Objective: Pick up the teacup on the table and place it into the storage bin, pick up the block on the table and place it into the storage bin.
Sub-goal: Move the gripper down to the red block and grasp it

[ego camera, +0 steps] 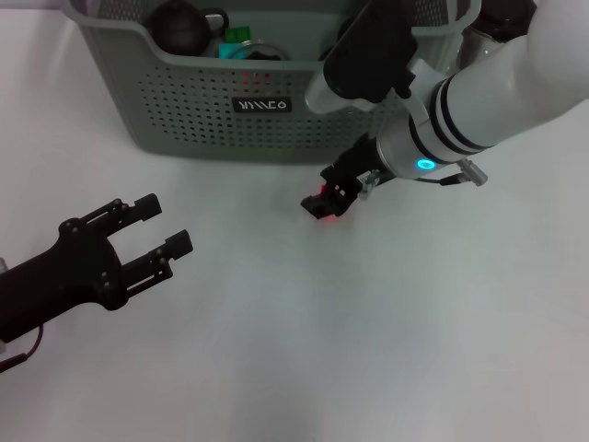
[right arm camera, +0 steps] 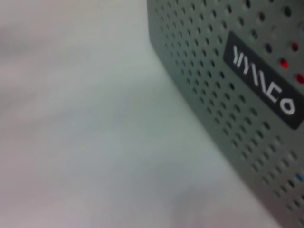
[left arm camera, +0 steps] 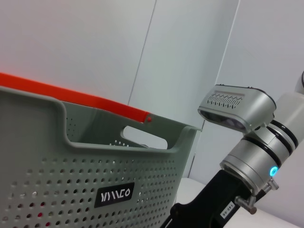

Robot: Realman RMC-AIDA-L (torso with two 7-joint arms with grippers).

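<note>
The grey-green storage bin [ego camera: 184,101] stands at the back of the white table; its perforated wall and black label also show in the left wrist view [left arm camera: 57,180] and the right wrist view [right arm camera: 213,99]. My right gripper [ego camera: 329,201] reaches down just in front of the bin, at table level, with its black fingers part open around a small red block [ego camera: 323,208]. My left gripper [ego camera: 166,226] hovers open and empty at the near left. The teacup is not seen on the table; a dark round vessel [ego camera: 179,28] lies inside the bin.
Inside the bin there are also a green item [ego camera: 237,37] and a glass piece [ego camera: 260,52]. A glass pitcher with a black lid [ego camera: 492,28] stands to the right of the bin, partly behind my right arm [left arm camera: 256,152].
</note>
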